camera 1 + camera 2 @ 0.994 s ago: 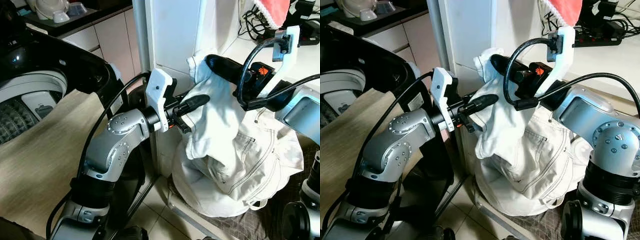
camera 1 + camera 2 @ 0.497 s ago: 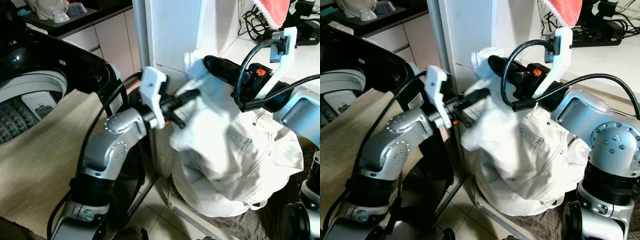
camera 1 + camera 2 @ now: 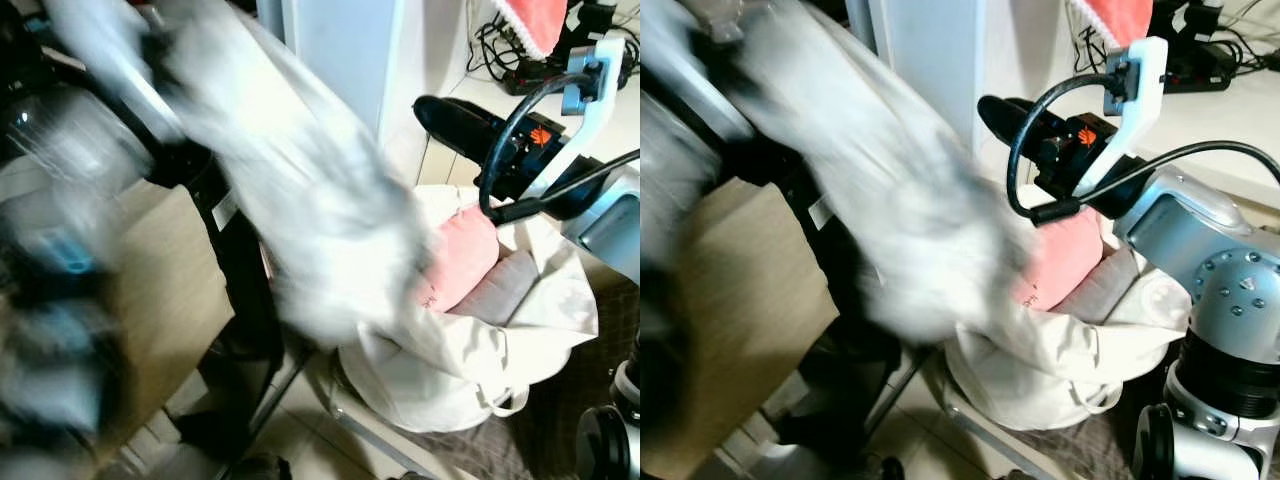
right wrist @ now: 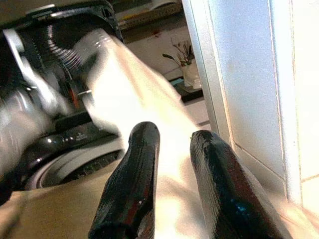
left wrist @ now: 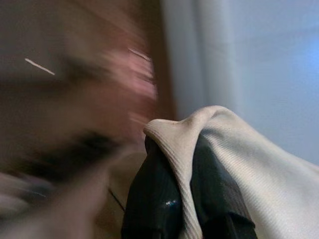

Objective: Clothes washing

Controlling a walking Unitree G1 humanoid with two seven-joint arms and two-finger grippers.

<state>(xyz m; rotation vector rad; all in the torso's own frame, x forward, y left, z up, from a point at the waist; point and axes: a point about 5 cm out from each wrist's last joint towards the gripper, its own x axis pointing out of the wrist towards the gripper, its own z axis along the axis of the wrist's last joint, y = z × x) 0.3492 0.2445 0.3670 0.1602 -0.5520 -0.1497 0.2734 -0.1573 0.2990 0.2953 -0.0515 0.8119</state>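
Laundry bag, pink garment inside, perhaps more

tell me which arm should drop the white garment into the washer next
Left, probably. Its fingers pinch the white garment, stretched toward the washer. The right gripper is open, beside the laundry bag.

White pillar, tiled floor

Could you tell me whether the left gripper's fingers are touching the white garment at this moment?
Touching. In the left wrist view, a fold of the white garment is pinched between the left gripper's two black fingers, pressed against both.
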